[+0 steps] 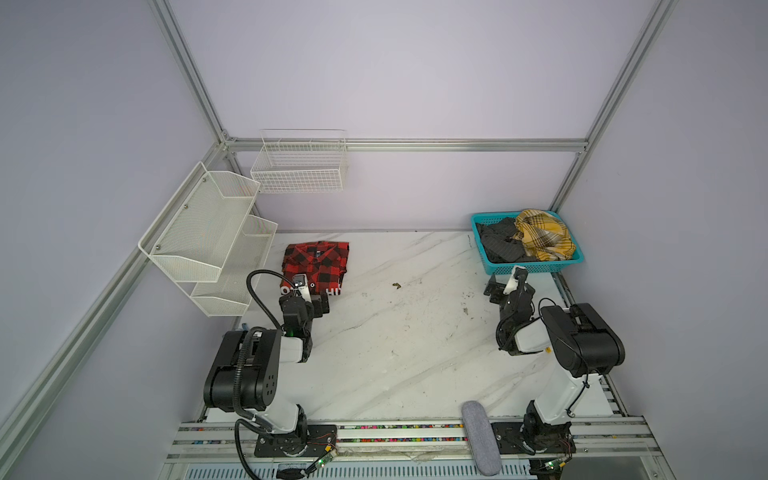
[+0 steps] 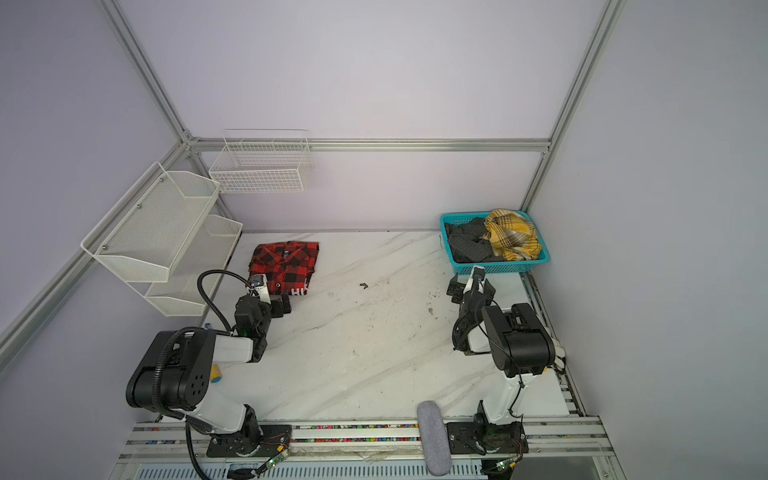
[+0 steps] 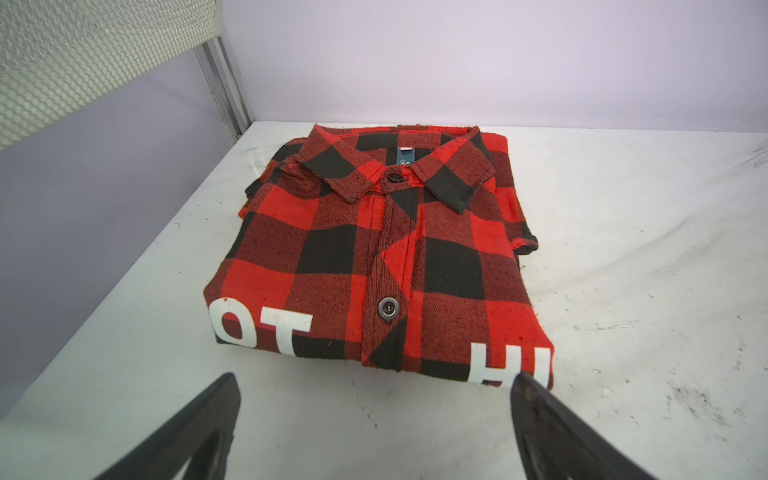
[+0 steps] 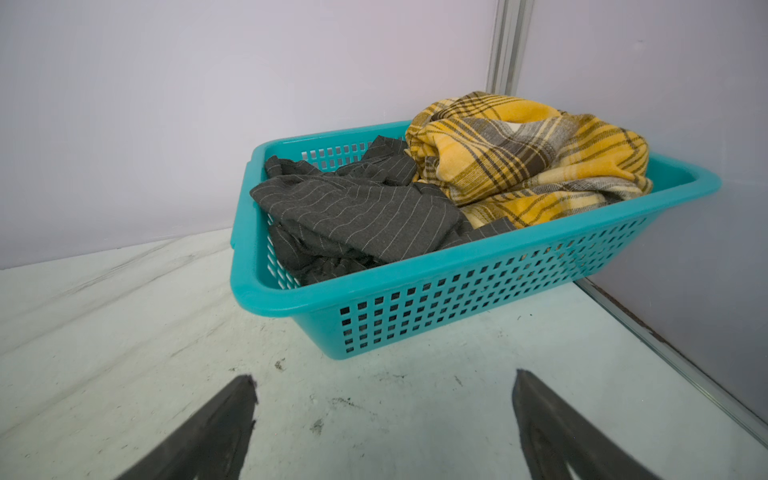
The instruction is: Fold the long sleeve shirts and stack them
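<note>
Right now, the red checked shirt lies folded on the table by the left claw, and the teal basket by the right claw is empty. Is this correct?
Not quite: the teal basket is not empty. The right wrist view shows a dark pinstriped garment and a yellow plaid garment in it. The rest is right: the red checked shirt lies folded on the table by the left claw.
</note>
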